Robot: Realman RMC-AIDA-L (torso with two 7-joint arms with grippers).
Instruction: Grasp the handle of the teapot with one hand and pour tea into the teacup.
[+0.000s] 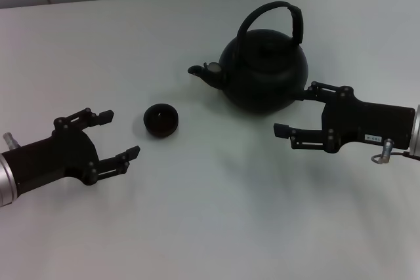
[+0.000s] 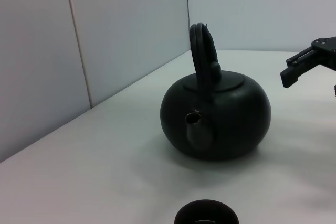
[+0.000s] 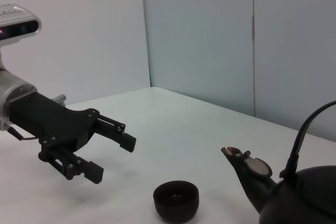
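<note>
the teapot [image 1: 265, 70] sits toward the far side of the white desk [image 1: 210, 214], round and matte black, its arched handle [image 1: 272, 18] upright and its spout facing the small teacup [image 1: 161, 120]. the right hand [image 1: 295, 111] hovers just beside its body, fingers spread, holding nothing. the left hand [image 1: 121, 135] waits near the cup, also spread.

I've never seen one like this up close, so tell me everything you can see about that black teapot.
The teapot is round, squat and matte black, like dull metal. A thick arched handle stands upright over its flat lid. Its short spout has a small flap at the tip and points toward the teacup to its left. The pot sits upright on the white table. The right gripper hangs open beside it; whether its far finger touches the pot is unclear.
</note>
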